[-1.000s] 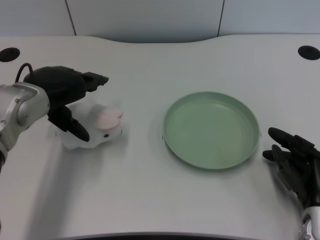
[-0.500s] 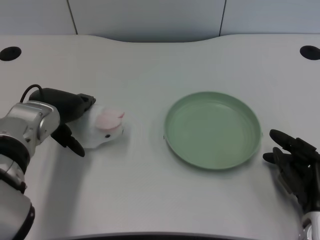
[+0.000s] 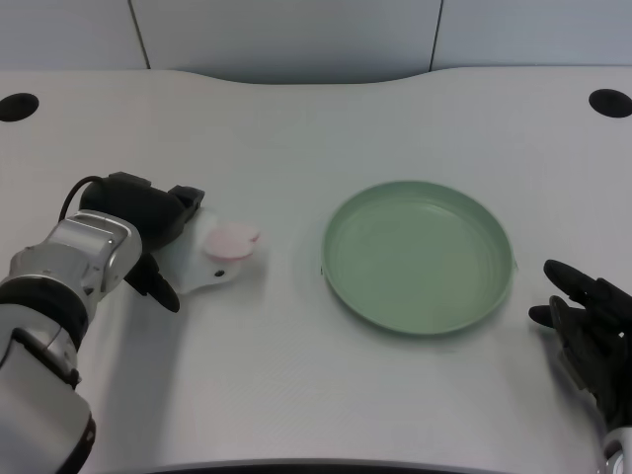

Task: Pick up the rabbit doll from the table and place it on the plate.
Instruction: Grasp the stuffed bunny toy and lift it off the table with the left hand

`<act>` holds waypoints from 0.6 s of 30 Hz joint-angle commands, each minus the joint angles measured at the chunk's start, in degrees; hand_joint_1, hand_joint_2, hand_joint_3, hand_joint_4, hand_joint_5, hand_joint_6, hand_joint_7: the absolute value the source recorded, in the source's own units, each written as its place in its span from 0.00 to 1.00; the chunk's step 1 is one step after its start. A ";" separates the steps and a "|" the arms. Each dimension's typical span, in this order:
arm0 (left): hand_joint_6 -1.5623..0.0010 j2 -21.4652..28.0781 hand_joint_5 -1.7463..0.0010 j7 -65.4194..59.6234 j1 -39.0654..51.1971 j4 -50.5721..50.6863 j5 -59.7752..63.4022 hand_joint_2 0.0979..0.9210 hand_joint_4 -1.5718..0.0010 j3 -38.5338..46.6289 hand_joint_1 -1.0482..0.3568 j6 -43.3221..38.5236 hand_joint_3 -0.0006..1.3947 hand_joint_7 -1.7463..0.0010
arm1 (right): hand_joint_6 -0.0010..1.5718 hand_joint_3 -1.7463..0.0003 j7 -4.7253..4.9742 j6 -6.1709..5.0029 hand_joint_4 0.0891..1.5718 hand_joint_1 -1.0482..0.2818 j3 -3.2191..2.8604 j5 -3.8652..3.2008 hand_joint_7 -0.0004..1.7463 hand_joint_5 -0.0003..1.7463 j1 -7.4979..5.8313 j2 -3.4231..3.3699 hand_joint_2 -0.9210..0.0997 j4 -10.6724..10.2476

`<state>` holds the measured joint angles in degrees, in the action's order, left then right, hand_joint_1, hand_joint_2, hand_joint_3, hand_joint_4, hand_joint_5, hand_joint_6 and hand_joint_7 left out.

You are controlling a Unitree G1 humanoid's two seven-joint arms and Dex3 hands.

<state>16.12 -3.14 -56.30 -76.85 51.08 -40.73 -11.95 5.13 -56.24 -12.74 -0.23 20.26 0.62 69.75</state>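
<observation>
The rabbit doll (image 3: 215, 259), white with pink ears, lies on the white table left of centre, its ears pointing toward the plate. My left hand (image 3: 148, 225) is open around the doll's left side, with fingers over its top and the thumb (image 3: 159, 287) beside it. The hand hides most of the doll's body. The green plate (image 3: 420, 259) sits right of centre with nothing on it, about a hand's width from the doll.
My right hand (image 3: 592, 331) rests on the table at the lower right, just beside the plate's rim. Two black round holes (image 3: 19, 107) (image 3: 609, 103) sit in the table's far corners. A grey wall runs behind the table's far edge.
My left hand has come down around the doll. The doll has shifted a little to the right, toward the plate. The plate has not moved.
</observation>
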 commanded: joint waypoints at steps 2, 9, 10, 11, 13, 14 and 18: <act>0.96 -0.21 0.97 -2.25 0.10 -0.92 0.26 0.97 0.97 -0.44 0.05 1.13 0.00 0.98 | 0.60 0.84 0.83 -1.46 0.40 0.55 0.03 0.49 0.01 0.50 -0.58 1.01 0.00 0.81; 0.60 -0.28 0.65 -3.40 0.68 -1.21 -3.17 0.86 0.65 2.71 0.33 1.11 0.00 0.64 | 0.59 0.83 0.98 -1.97 0.41 0.56 -0.05 0.73 0.01 0.48 -0.89 0.88 0.00 0.74; 0.59 -0.23 0.61 -3.36 0.60 -1.28 -2.92 0.85 0.64 2.44 0.34 1.49 0.00 0.60 | 0.59 0.83 1.02 -1.97 0.41 0.57 -0.06 0.77 0.01 0.47 -0.94 0.91 0.00 0.74; 0.56 -0.19 0.49 -3.36 0.54 -1.33 -2.69 0.85 0.59 2.24 0.39 1.75 0.00 0.49 | 0.59 0.83 1.08 -1.97 0.42 0.57 -0.06 0.81 0.01 0.48 -0.97 0.94 0.00 0.73; 0.57 0.12 0.39 -4.20 0.52 -1.39 -1.79 0.84 0.57 1.49 0.42 1.91 0.00 0.44 | 0.59 0.83 1.13 -2.10 0.42 0.57 -0.19 0.75 0.01 0.47 -0.89 0.95 0.00 0.95; 0.58 0.32 0.32 -4.93 0.62 -1.39 -1.55 0.83 0.57 1.31 0.45 1.77 0.00 0.39 | 0.59 0.84 1.82 -1.94 0.43 0.56 -0.03 1.17 0.01 0.47 -0.92 1.00 0.00 0.95; 0.55 0.90 0.19 -6.77 1.06 -1.41 -2.06 0.84 0.58 1.66 0.51 1.28 0.01 0.39 | 0.59 0.84 1.96 -2.52 0.43 0.57 0.16 1.53 0.01 0.46 -1.07 1.17 0.00 0.98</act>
<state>15.87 -9.22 -56.28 -77.65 48.90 -39.06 -10.69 6.71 -57.75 -12.57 1.21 19.97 0.74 70.44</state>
